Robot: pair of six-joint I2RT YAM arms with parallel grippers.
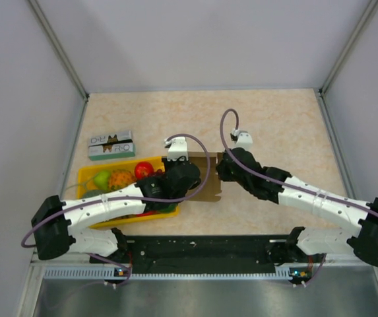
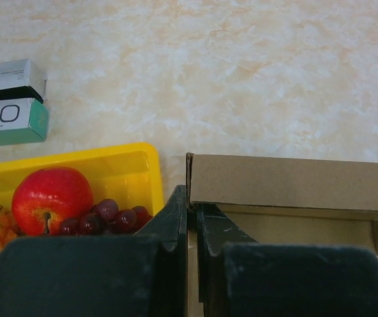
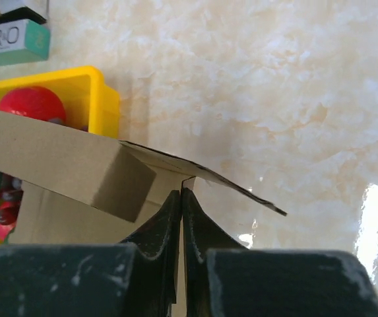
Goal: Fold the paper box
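Table [image 1: 274, 125]: I saw a pale marbled top carrying everything, with grey walls on three sides
Left arm [image 1: 103, 208]: it reached from the near left corner across the yellow tray towards the middle of the table
Right arm [image 1: 314, 198]: it reached in from the near right corner to meet the left one mid-table
Yellow tray [image 1: 86, 173]: it lay left of centre with fruit inside, partly under the left arm
Paper box [image 2: 287, 181]: plain brown and partly folded, it stood between the two wrists, just beside the tray's right end, one long wall upright
Left jaws: I found them clenched on the box's left wall, the thin card edge pinched between them
Right jaws: they were clenched on a thin upright panel at the box's right side
Printed carton [image 1: 111, 145]: green and white, it lay just beyond the tray
Apple [image 2: 51, 197]: red, it sat in the tray
Grapes [image 2: 109, 214]: a dark bunch lay touching the apple
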